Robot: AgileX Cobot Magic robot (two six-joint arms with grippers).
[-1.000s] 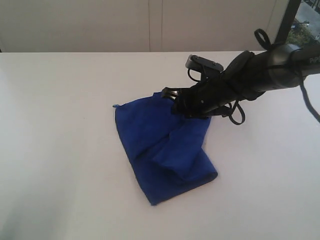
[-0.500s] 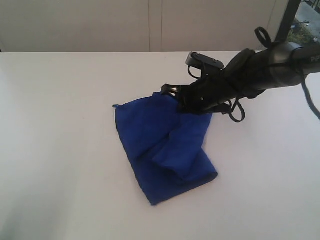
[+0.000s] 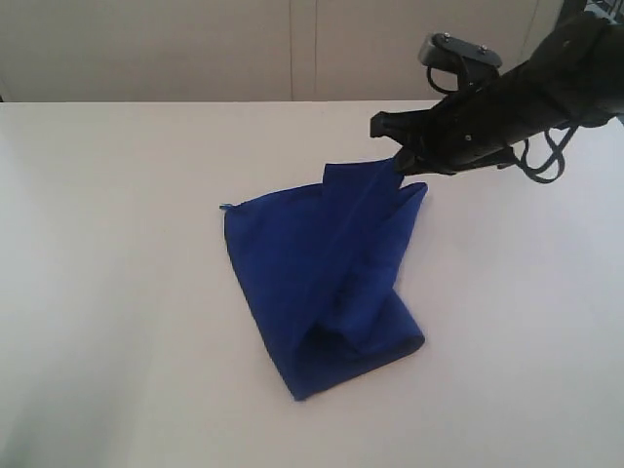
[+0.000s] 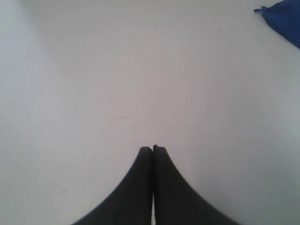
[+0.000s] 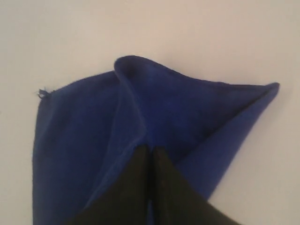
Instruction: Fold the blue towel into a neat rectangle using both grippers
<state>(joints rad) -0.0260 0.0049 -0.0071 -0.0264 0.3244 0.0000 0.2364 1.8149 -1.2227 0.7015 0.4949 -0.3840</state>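
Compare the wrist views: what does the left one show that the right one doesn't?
Left only: the left pincer, shut and empty over bare table, with just a corner of the towel at the frame's edge. Right only: the right pincer shut on the towel, with a ridge of cloth running from its tips. Both: blue towel, white table.

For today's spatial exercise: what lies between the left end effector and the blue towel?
Only bare white table, in the left wrist view, between left end effector and towel.
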